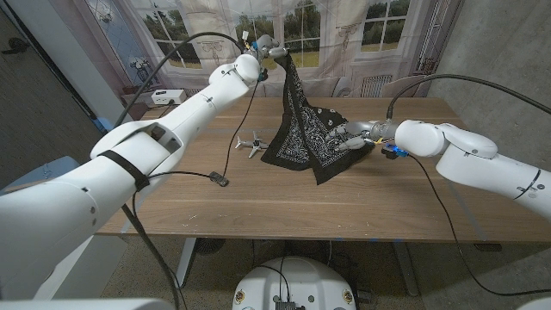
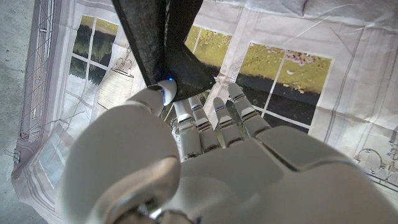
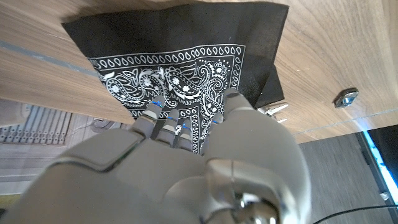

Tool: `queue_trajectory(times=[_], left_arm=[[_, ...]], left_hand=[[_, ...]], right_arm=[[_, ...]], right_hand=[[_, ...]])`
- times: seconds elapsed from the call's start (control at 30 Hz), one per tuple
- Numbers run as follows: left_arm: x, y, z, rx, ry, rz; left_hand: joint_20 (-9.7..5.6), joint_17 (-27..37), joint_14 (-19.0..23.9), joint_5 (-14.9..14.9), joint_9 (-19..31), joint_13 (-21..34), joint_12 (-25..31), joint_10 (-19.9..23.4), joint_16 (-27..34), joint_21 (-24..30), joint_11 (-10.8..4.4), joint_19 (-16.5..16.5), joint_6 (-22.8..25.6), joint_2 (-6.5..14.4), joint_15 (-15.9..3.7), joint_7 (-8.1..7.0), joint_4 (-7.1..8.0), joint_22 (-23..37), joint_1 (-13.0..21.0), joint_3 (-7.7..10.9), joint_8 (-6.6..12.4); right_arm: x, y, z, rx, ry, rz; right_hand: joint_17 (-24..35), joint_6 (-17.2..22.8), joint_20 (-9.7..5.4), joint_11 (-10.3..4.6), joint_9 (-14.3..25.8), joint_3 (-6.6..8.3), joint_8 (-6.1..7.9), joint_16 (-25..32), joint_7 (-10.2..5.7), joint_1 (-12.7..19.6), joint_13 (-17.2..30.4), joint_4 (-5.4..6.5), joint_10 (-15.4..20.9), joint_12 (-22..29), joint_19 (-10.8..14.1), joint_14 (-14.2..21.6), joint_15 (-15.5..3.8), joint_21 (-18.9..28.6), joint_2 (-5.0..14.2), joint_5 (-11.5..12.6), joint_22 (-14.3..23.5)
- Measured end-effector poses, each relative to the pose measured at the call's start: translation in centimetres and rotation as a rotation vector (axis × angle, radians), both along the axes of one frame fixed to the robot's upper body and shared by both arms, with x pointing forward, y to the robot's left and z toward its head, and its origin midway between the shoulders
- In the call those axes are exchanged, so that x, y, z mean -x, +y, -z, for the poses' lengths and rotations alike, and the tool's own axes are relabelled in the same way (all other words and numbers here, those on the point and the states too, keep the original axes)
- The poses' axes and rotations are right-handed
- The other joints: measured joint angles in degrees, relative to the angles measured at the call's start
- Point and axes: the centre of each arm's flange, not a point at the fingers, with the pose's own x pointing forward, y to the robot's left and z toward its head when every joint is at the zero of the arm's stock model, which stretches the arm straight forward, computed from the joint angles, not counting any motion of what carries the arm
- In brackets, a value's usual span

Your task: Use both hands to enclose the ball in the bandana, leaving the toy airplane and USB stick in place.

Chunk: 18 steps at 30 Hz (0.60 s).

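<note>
**A:** Starting nearest the robot, what is lying on the brown wooden table (image 1: 258,211)?

**B:** A small dark USB stick (image 1: 220,180) is sitting on the near left, well apart from the cloth. It is lying out of the way, as the task wants it left alone.

**A:** And further in?

**B:** A small white toy airplane (image 1: 250,144) is standing just left of the cloth's lower edge, apparently not touching it. Beside it, the black bandana with white paisley print (image 1: 303,138) is hanging like a tent, its lower part spreading on the table.

**A:** Why is it hanging so?

**B:** The white left hand (image 1: 269,50) is holding one corner high at the far side, fingers clamped on the dark fabric; the left wrist view shows cloth pinched against the fingertips (image 2: 163,93). Lifting that corner is probably drawing the cloth up over whatever lies under it.

**A:** And the other side?

**B:** The grey right hand (image 1: 357,136) is reaching in low from the right, fingers (image 3: 163,121) close together and hovering over the patterned cloth. They are open, not gripping a fold. It seems to be still moving over that side.

**A:** Where is the ball?

**B:** I cannot see it; presumably it is under the bandana. Something small and blue (image 1: 394,153) is showing by the right wrist, too small to identify.
</note>
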Motion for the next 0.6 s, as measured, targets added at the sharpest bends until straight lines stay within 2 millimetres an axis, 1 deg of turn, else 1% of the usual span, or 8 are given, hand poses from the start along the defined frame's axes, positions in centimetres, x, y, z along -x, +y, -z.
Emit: queue_trajectory(times=[0.1, 0.17, 0.23, 0.27, 0.33, 0.43, 0.53, 0.6], left_arm=[[-0.1, 0.0, -0.2, 0.003, 0.005, -0.002], [-0.2, -0.1, -0.2, 0.005, 0.01, 0.002], [-0.3, -0.1, -0.4, 0.007, 0.014, 0.003], [-0.4, -0.1, -0.4, 0.009, 0.016, 0.01], [-0.4, -0.1, -0.5, 0.01, 0.019, 0.01], [-0.5, -0.3, -0.6, 0.01, 0.021, 0.013], [-0.5, -0.3, -0.7, 0.007, 0.023, 0.013], [-0.6, -0.4, -0.8, 0.006, 0.024, 0.011]], left_hand=[[0.0, 0.0, 0.0, 0.0, 0.0, 0.0, 0.0, 0.0, 0.0, 0.0, 0.0, 0.0, 0.0, 0.01, 0.0, 0.0, -0.06, 0.0, -0.01, 0.06, 0.01], [0.0, 0.0, 0.0, 0.0, 0.0, 0.0, 0.0, 0.0, 0.0, 0.0, 0.0, 0.0, 0.0, 0.01, 0.0, 0.0, -0.06, 0.0, -0.01, 0.06, 0.01], [0.0, 0.0, 0.0, 0.0, 0.0, 0.0, 0.0, 0.0, 0.0, 0.0, 0.0, 0.0, 0.0, 0.02, 0.0, 0.0, -0.06, 0.0, -0.02, 0.06, 0.02], [0.0, 0.0, 0.0, 0.0, 0.0, 0.0, 0.0, 0.12, 0.0, 0.16, 0.12, 0.0, 0.0, 0.02, 0.0, 0.0, -0.06, 0.0, -0.02, 0.06, 0.03], [0.0, 0.0, 0.0, 0.0, 0.0, 0.0, 0.0, 0.31, 0.0, 0.22, 0.31, 0.0, 0.0, 0.03, 0.0, 0.0, -0.06, 0.0, -0.03, 0.06, 0.06], [0.0, 0.0, 0.0, 0.0, 0.01, -0.01, 0.0, 0.31, 0.0, 0.21, 0.31, 0.0, 0.0, 0.1, 0.0, 0.0, -0.06, 0.01, -0.41, 0.06, 0.09], [0.0, 0.0, 0.0, 0.0, 0.01, -0.01, 0.0, 0.31, 0.0, 0.22, 0.31, 0.0, 0.0, 0.25, 0.0, 0.0, -0.29, 0.01, -0.56, 0.29, 0.1], [0.0, 0.0, 0.0, 0.0, 0.02, -0.01, 0.0, 0.31, 0.0, 0.22, 0.31, 0.0, 0.0, 0.25, 0.0, 0.0, -0.29, 0.01, -0.56, 0.29, 0.11]], right_arm=[[-0.1, 0.8, 0.0, 0.029, -0.005, -0.011], [-0.1, 1.3, 0.0, 0.045, -0.011, -0.014], [-0.2, 1.5, 0.0, 0.077, -0.025, -0.005], [-0.2, 2.2, 0.0, 0.088, -0.027, -0.013], [-0.3, 2.4, 0.0, 0.118, -0.033, -0.002], [-0.3, 3.2, -0.1, 0.151, -0.032, -0.002], [-0.4, 3.8, -0.3, 0.177, -0.026, -0.003], [-0.3, 4.4, -0.4, 0.203, -0.019, -0.006]], right_hand=[[0.82, -1.44, -0.17, 0.6, -0.03, 3.25, -0.41, 0.43, -0.11, 2.91, 0.02, -0.68, -0.79, -0.22, -0.18, -0.49, 0.07, 0.0, 0.72, -0.84, 0.0], [1.53, -2.6, -0.17, 0.89, -0.13, 5.72, -0.42, 0.65, -0.06, 5.13, 0.26, -0.75, -1.08, -0.22, -0.18, -0.59, -0.03, 0.33, 0.7, -1.44, 0.0], [2.13, -3.38, -0.17, 1.43, -0.16, 6.96, -0.42, 1.08, 0.04, 5.62, 0.27, -0.37, -1.62, -0.23, -0.18, -0.79, 0.16, 0.44, 0.31, -1.81, -0.01], [2.33, -3.44, -0.17, 1.69, -0.16, 7.21, -0.42, 1.09, 0.1, 5.67, 0.26, -0.12, -1.89, -0.22, -0.17, -0.96, 0.33, 0.44, 0.26, -2.12, -0.01], [2.6, -4.19, -0.17, 2.14, -0.16, 7.54, -0.8, 1.09, 0.2, 5.66, 0.26, 0.23, -2.27, -0.22, -0.17, -1.42, 0.8, 0.66, 0.25, -2.5, -0.01], [2.81, -5.79, 0.42, 3.06, -0.38, 7.29, -1.02, 1.33, 0.23, 4.94, 0.26, 0.93, -1.72, -0.22, -0.09, -1.58, 1.02, 0.96, -0.46, -3.13, -0.01], [3.05, -7.05, 0.72, 3.25, -0.43, 7.14, -1.24, 1.81, 0.18, 4.5, 0.26, 1.09, -1.53, -0.23, 0.21, -0.84, 1.74, 1.19, -0.73, -3.48, -0.01], [3.2, -8.04, 1.02, 3.55, -0.43, 7.2, -1.46, 1.92, 0.12, 4.25, 0.26, 1.49, -1.22, -0.22, 0.51, -0.66, 1.93, 1.4, -0.78, -3.68, -0.01]])
